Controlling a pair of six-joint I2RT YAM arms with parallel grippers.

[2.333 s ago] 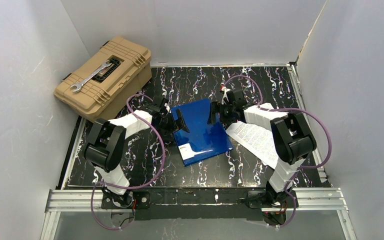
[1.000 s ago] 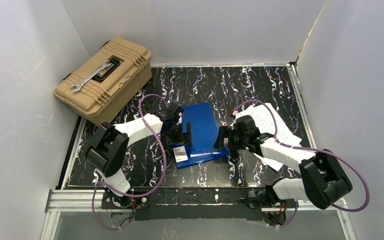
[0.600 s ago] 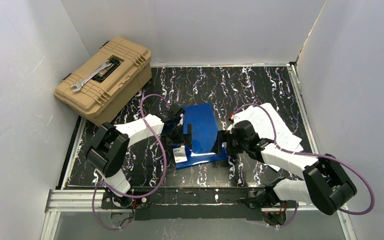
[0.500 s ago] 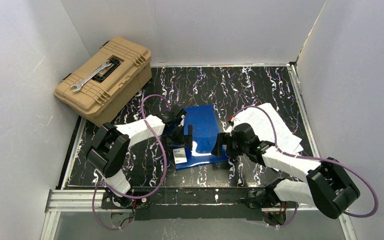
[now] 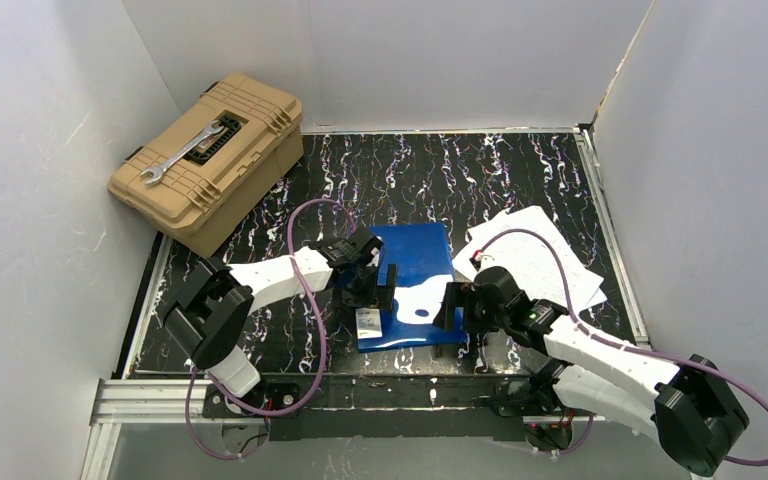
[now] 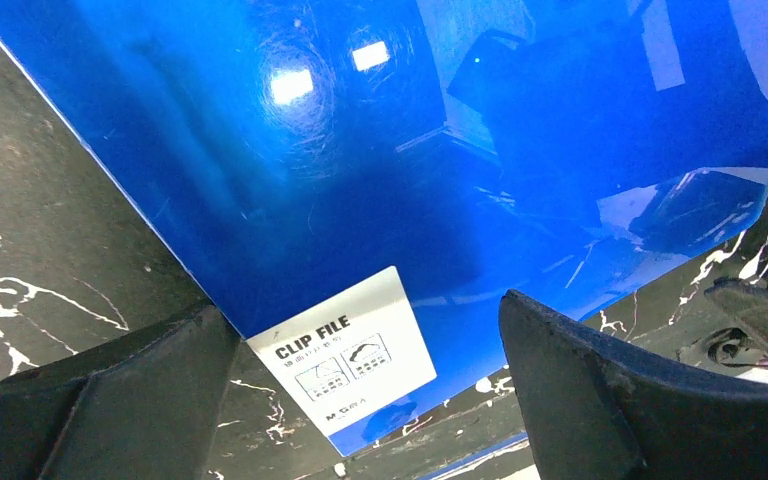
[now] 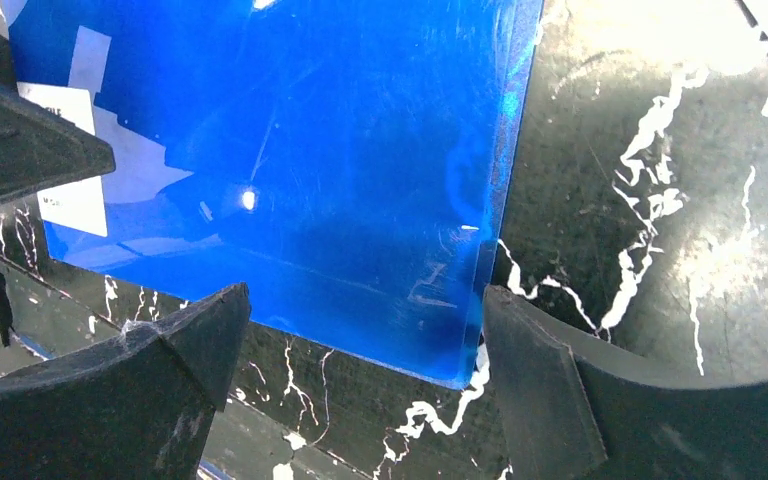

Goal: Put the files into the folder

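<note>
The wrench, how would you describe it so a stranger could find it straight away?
Look to the far left corner of the black marbled table, where a tan toolbox sits. The wrench lies diagonally across its lid, the only silver metal tool in sight.

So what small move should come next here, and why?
Probably lower the open right hand and shut it on the folder's near right corner, which it straddles, to lift the cover. The folder lies closed, the files lie outside beside it, and the left hand is open too.

Folder (image 6: 380, 150) label (image 6: 345, 355) reads "CLIP FILE" – small print illegible.
</note>
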